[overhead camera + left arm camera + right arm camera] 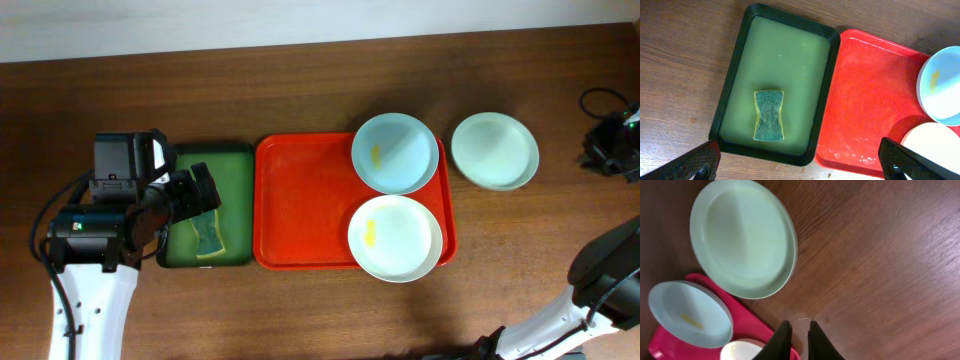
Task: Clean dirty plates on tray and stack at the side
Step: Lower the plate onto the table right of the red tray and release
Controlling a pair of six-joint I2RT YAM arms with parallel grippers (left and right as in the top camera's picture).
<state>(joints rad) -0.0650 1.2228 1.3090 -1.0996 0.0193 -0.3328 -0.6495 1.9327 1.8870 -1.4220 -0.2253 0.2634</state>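
Note:
The red tray (300, 200) lies mid-table and holds two dirty plates: a light-blue plate (395, 152) at its far right corner and a white plate (395, 237) at its near right corner, each with a yellow smear. A third, mint plate (494, 150) sits on the table right of the tray, with no smear visible. My left gripper (197, 192) hovers over the green tray, open and empty (800, 167). My right gripper (608, 147) hangs at the far right, shut and empty (800, 326), above bare table beside the mint plate (742, 237).
A dark green tray (240, 170) left of the red tray holds a yellow-green sponge (208, 238), also in the left wrist view (769, 115). The red tray's left half (865, 100) is bare, with wet specks near its front rim. A black cable (597, 100) loops from my right gripper, far right.

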